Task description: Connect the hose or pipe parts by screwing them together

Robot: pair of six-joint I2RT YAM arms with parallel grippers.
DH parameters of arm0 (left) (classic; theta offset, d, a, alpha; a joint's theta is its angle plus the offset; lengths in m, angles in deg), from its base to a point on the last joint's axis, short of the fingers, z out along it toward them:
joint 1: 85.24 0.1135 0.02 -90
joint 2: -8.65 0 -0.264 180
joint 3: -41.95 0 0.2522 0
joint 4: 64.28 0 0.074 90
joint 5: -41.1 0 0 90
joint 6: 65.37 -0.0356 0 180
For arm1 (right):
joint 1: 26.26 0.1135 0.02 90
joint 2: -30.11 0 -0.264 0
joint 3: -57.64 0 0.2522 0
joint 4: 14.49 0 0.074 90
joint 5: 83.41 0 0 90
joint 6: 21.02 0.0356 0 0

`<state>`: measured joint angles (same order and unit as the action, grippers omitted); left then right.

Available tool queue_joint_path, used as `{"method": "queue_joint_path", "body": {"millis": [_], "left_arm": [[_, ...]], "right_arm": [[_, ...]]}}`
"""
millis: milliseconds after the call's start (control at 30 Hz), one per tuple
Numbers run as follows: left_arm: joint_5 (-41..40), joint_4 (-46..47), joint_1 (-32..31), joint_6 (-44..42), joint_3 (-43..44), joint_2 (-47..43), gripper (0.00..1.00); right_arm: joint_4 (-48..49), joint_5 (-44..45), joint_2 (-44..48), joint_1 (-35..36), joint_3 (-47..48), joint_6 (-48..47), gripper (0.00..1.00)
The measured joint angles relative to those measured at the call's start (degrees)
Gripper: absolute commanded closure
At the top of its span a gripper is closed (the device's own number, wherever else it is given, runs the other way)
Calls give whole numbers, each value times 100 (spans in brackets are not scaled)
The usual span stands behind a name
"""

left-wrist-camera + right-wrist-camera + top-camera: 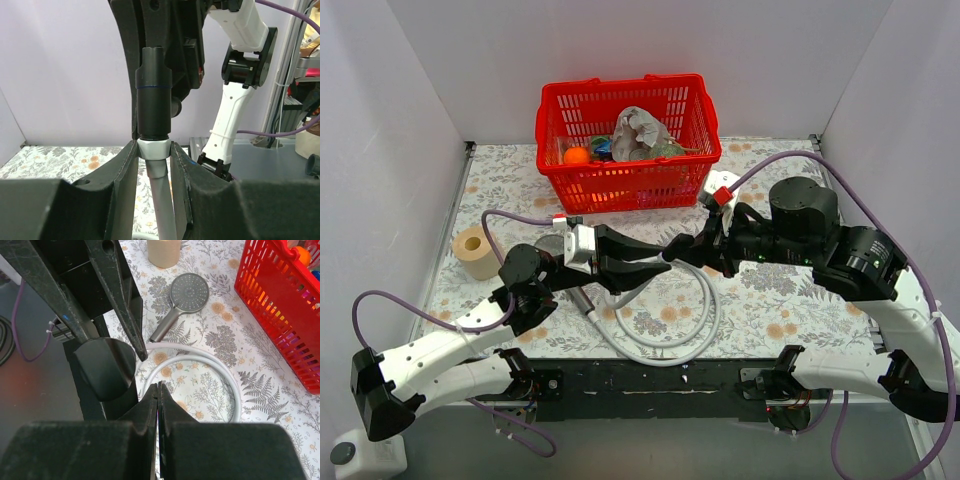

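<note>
My left gripper (645,265) (154,148) is shut on the light-grey end nut (154,149) of the hose (665,352), held up above the table. A dark cylindrical fitting (154,95) sits on top of that nut. The rest of the hose (220,375) lies coiled on the floral cloth below. The shower head (189,292) lies flat on the cloth with its grey disc face up, and its dark handle (582,298) shows under my left arm. My right gripper (682,247) (158,386) is shut with nothing in it, its tips close beside the dark fitting (105,367).
A red basket (620,185) of odds and ends stands at the back of the table. A beige roll (473,252) (163,252) sits at the left near the wall. White walls close in both sides. Purple cables loop off both arms.
</note>
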<state>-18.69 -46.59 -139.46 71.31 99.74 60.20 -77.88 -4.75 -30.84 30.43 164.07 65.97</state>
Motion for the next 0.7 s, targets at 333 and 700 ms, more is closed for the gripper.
{"method": "queue_joint_path", "body": {"millis": [333,700], "left_arm": [[-227,52,0,-188,0,48,100],[-398,61,0,-444,9,118,100]], "right_arm": [[4,-131,44,0,-11,179,99],[20,-688,48,7,-20,396,99]]}}
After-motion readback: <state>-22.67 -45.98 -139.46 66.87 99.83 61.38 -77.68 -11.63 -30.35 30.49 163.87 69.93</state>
